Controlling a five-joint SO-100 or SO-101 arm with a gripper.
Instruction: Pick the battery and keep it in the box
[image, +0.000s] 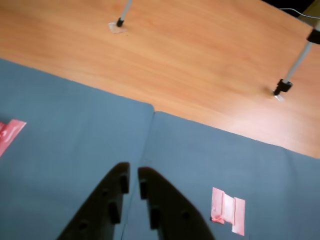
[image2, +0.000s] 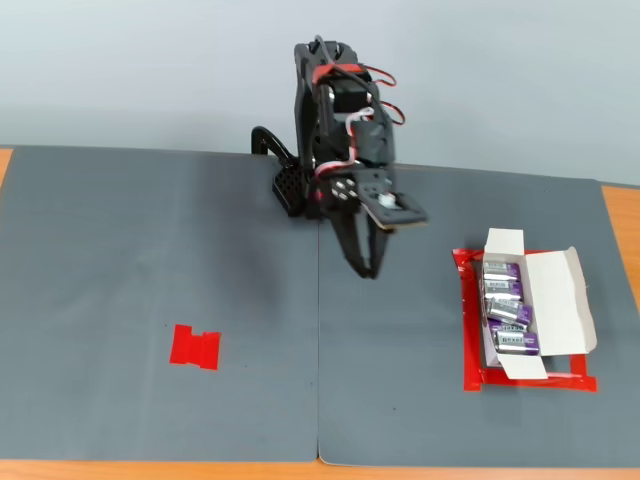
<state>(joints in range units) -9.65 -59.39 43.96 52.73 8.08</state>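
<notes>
My gripper hangs empty, jaws nearly closed, over the grey mat.

Five batteries already lie in the box, lid flap open, to my gripper's right in the fixed view, stacked along its length. None shows on the tabletop; the red tape patch sits bare.

Legible text: none. Purple label bands on the battery packs in the white box, fixed view: print present, too small to read. Red tape patch: unmarked. Wrist view: no lettering, numbers or signs.
</notes>
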